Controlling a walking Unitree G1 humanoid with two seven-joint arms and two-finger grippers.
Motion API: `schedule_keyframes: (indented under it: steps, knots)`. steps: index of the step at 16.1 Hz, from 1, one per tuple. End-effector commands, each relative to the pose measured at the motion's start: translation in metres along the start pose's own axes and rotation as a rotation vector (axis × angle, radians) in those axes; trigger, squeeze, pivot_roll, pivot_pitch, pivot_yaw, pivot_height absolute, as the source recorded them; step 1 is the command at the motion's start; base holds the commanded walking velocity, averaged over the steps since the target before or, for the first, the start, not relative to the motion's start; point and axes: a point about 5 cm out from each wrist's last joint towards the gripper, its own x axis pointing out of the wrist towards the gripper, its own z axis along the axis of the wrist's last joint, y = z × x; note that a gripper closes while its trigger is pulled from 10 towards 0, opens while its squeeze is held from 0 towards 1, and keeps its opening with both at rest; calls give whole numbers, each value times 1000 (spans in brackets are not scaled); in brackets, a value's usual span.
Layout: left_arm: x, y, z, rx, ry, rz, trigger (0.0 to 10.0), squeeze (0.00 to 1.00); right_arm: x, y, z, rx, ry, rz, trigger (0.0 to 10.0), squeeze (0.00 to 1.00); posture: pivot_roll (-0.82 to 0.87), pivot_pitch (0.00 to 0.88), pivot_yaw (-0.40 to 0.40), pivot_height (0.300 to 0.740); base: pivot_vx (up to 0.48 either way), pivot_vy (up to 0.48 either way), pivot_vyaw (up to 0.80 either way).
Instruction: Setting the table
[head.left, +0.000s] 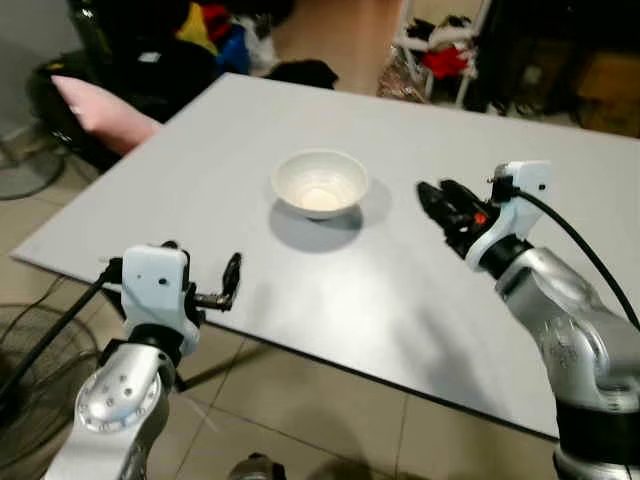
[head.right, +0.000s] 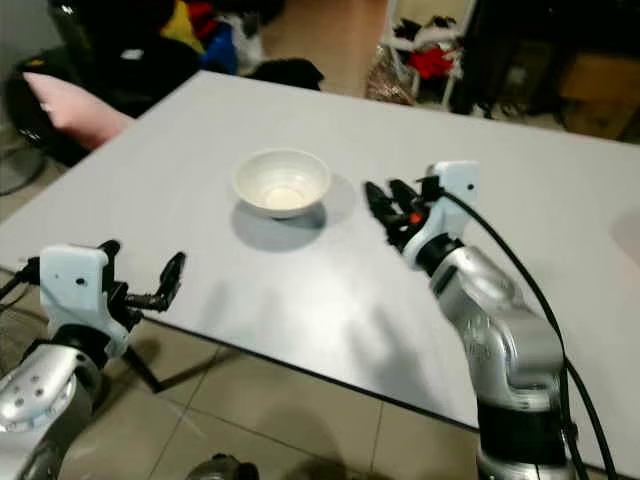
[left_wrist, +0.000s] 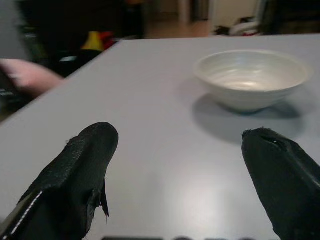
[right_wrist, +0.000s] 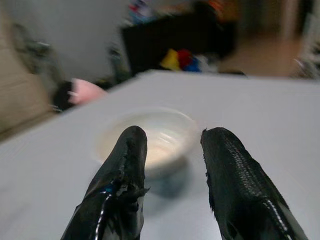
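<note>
Round, glossy white bowl (head.left: 320, 183) sits mid-worktop (head.left: 330, 290), matte grey and smooth. Right claw (head.left: 436, 196) just beside it, narrowly parted, empty. Left claw (head.left: 222, 285) at the near edge, wide open, empty.

Both arms were brushed silver metal, rounded and jointed, each ending in a white plastic housing at the wrist. The left arm's lowest visible joint was a round silver disc ringed with small dark screws. A black cable ran out from the left housing, and another looped in a long curve from the right housing back along the forearm. The left pincer (head.left: 203, 282) had two long, thin black fingers. The right pincer (head.left: 437, 198) had the same black fingers, with a small red-orange mark at their base. Close up, the fingertips (right_wrist: 127, 165) were matte black, finely textured and slightly frayed at the edges.
</note>
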Motion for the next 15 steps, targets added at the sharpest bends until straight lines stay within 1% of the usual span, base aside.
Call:
schedule_keyframes:
  steps: [1,2,4,5,6,7,8,10,11,15]
  knots:
    - [-4,0,2,30,-7,37,10000,0,-3,14,-2,3,4,62,10000,0,-66,0,55,740,0,0,800]
    - [-6,-2,2,29,-10,57,10000,0,-6,19,-10,-8,20,68,10000,0,-64,0,49,740,0,0,800]
    - [-10,-2,3,41,-33,109,10000,0,-13,24,-19,-5,4,76,10000,0,-53,0,40,740,0,0,800]
    - [-10,-2,4,42,-43,104,10000,0,-13,24,-22,39,5,69,10000,0,-53,0,40,740,0,0,800]
    - [-11,-3,4,38,-43,102,10000,0,-14,23,-23,65,9,66,10000,0,-48,0,36,740,0,0,800]
    - [-14,-4,2,35,-34,102,10000,0,-16,25,-29,76,40,82,10000,0,-43,0,35,740,0,0,800]
    - [-15,-4,2,37,-33,103,10000,0,-16,26,-30,72,46,93,10000,0,-43,0,35,740,0,0,800]
    - [-18,-4,0,49,-28,114,10000,0,-19,32,-38,69,89,134,10000,0,-34,0,28,740,0,0,800]
    - [-19,-5,0,48,-27,116,10000,0,-20,34,-41,48,104,149,10000,0,-29,0,25,740,0,0,800]
    - [-20,-4,1,47,-28,127,10000,0,-20,35,-45,30,123,155,10000,0,-21,0,23,740,0,0,800]
